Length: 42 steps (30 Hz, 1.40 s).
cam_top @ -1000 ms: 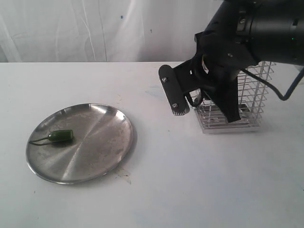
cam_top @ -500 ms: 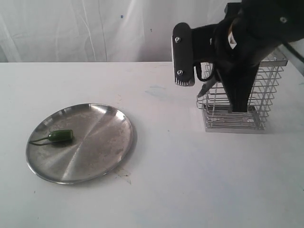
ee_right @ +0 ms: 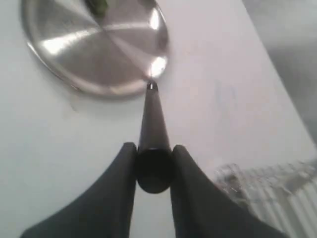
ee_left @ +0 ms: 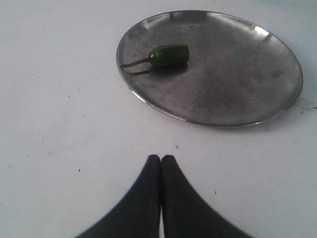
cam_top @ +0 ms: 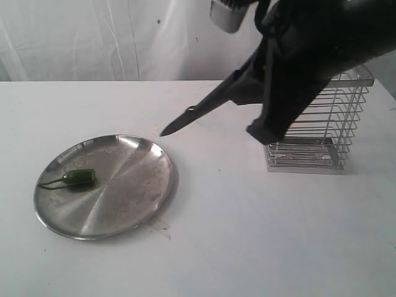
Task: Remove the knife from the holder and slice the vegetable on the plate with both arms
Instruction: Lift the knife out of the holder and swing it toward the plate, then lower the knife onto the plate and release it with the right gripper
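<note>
Left pincer [ee_left: 161, 159], its black jaws pressed tight together with nothing between them, hangs over the white table [ee_left: 59, 124] just short of the plate's rim. On the wide, round brushed-steel plate [cam_top: 124, 207], the vegetable [cam_top: 79, 178], a small dark green pepper with a thin curved stem, lies near the nine o'clock edge, its stem trailing toward the rim. Above the table, off the plate's one o'clock side, the knife [cam_top: 204, 110] is out of the holder: slim and all black, it slants down with its pointed tip aimed toward eight o'clock, near the rim but not touching it. Clamped on its rounded handle is the right pincer [ee_right: 154, 147], part closed, one jaw on each side. At three o'clock stands the holder [cam_top: 328, 124], a tall silver wire basket, partly hidden behind the black right arm [cam_top: 322, 49].
</note>
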Each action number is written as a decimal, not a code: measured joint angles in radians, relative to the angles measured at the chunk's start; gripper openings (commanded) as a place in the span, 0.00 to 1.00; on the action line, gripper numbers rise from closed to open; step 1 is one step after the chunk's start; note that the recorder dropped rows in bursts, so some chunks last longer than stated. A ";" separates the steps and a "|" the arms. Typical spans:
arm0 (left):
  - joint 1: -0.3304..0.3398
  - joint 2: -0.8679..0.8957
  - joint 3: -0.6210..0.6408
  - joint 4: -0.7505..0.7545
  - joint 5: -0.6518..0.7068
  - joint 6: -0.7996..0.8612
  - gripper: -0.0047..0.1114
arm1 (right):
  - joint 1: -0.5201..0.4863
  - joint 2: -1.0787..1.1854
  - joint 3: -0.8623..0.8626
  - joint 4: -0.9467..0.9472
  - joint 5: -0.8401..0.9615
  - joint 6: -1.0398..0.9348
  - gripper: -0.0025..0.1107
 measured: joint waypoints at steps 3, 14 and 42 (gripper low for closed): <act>0.000 0.000 0.000 0.000 0.000 0.000 0.04 | 0.000 0.000 0.000 0.204 -0.012 0.004 0.02; 0.000 0.000 0.000 0.000 0.000 0.000 0.04 | 0.000 0.006 0.000 0.519 -0.050 0.024 0.02; 0.000 0.000 0.000 0.000 0.000 0.000 0.04 | 0.066 0.085 0.005 0.316 -0.051 -0.194 0.02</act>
